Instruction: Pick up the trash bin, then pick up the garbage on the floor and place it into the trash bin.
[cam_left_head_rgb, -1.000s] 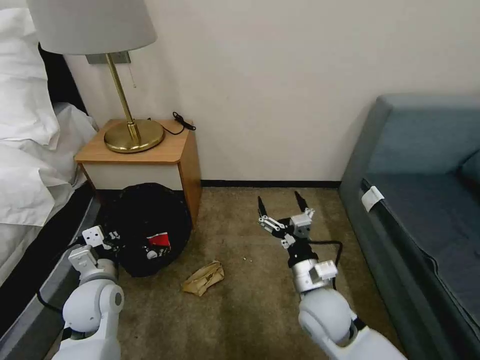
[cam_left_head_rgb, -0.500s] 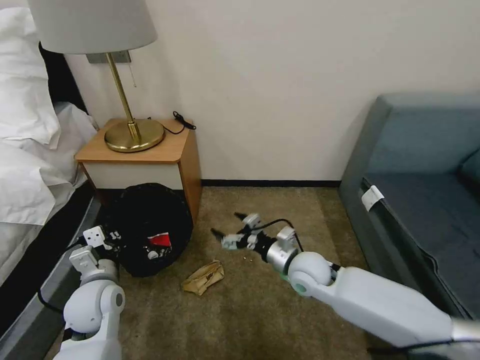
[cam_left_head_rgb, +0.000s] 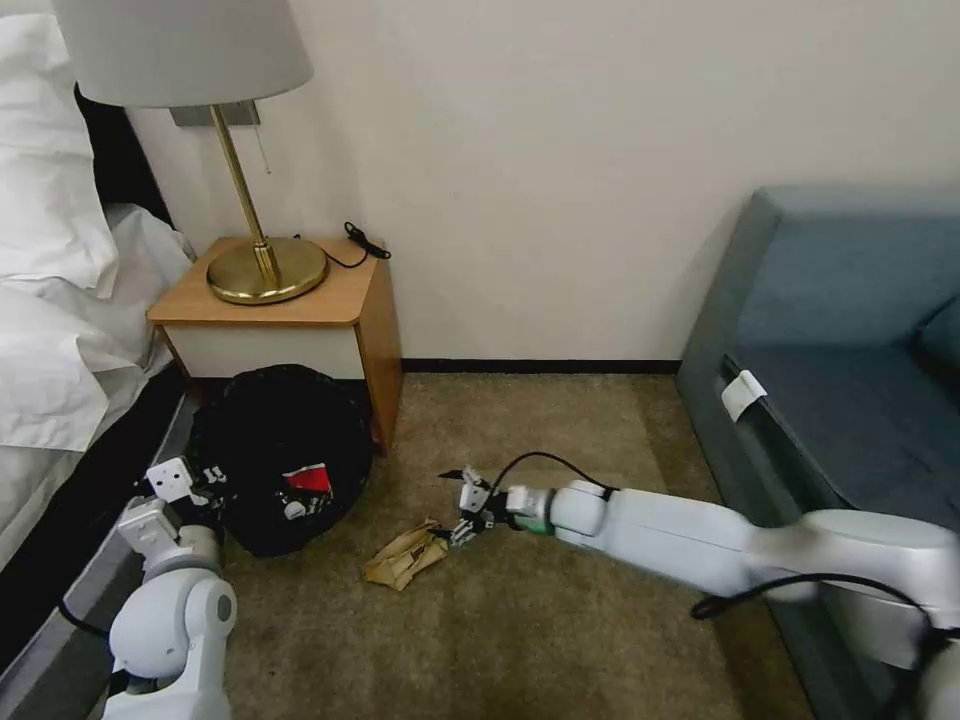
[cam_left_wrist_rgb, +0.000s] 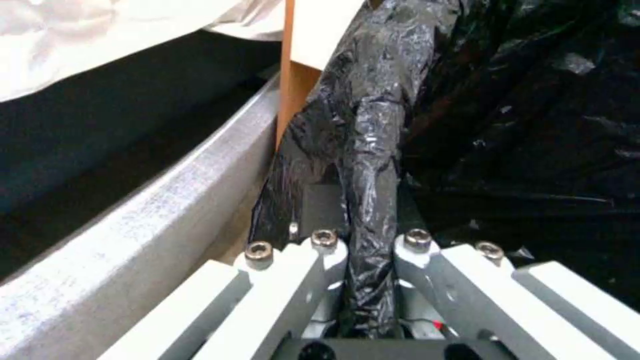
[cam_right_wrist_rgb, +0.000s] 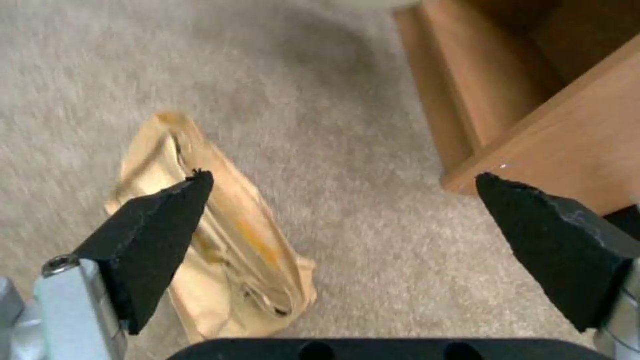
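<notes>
Your left gripper (cam_left_wrist_rgb: 363, 280) is clamped on the black liner at the rim of the trash bin (cam_left_head_rgb: 285, 450), which sits beside the nightstand (cam_left_head_rgb: 300, 310); inside you can see a red-and-white packet (cam_left_head_rgb: 308, 481), the rest lost in dark folds. Your right gripper (cam_right_wrist_rgb: 340, 200) hangs spread wide just above the tan paper scrap (cam_left_head_rgb: 405, 556) on the carpet (cam_left_head_rgb: 560, 420).

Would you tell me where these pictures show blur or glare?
Right wrist view: the tan wrapper and carpet are smeared, the open right gripper sharp. Left wrist view: glare on the trash bin liner. Head view: the right arm's elbow is blurred.
</notes>
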